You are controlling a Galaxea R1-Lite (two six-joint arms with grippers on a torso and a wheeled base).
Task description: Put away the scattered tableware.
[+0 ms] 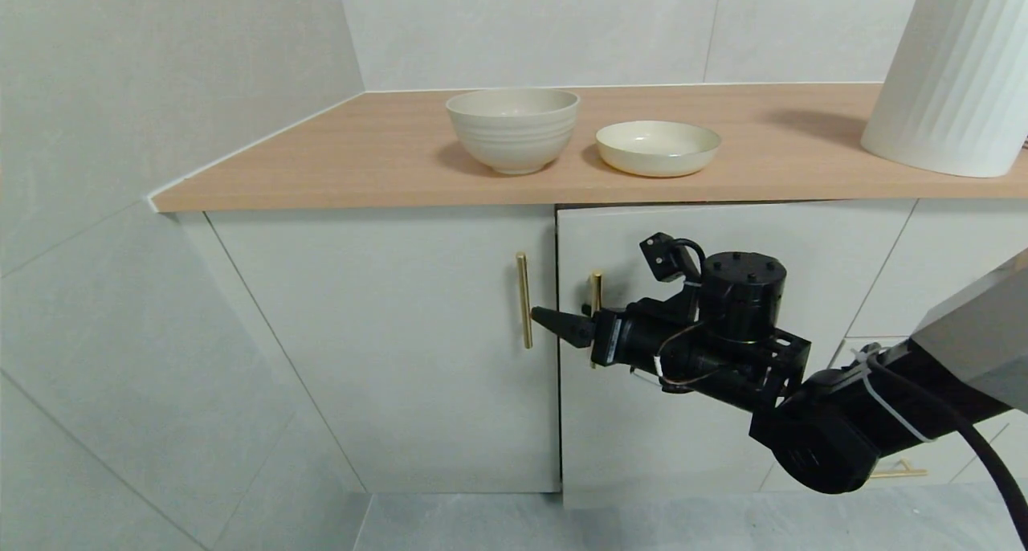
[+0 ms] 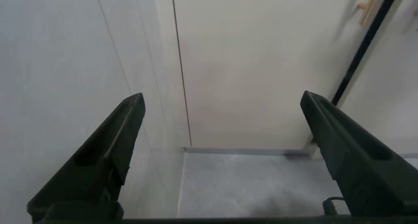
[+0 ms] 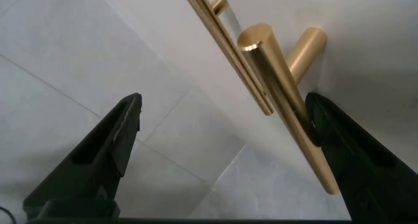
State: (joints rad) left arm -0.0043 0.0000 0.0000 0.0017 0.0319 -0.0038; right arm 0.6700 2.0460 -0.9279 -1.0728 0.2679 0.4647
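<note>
Right hand (image 1: 556,324), spread apart, straddles the brass handle (image 1: 596,284) at five o'clock from the bowl (image 1: 513,130); centre it, clamp firmly, pull straight outward; left hand (image 2: 222,119) apart too.

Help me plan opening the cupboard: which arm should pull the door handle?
Right. The open right gripper has the right door's gold handle between its fingers. The left gripper hangs low, pointing nearly level, off from the handles.
</note>
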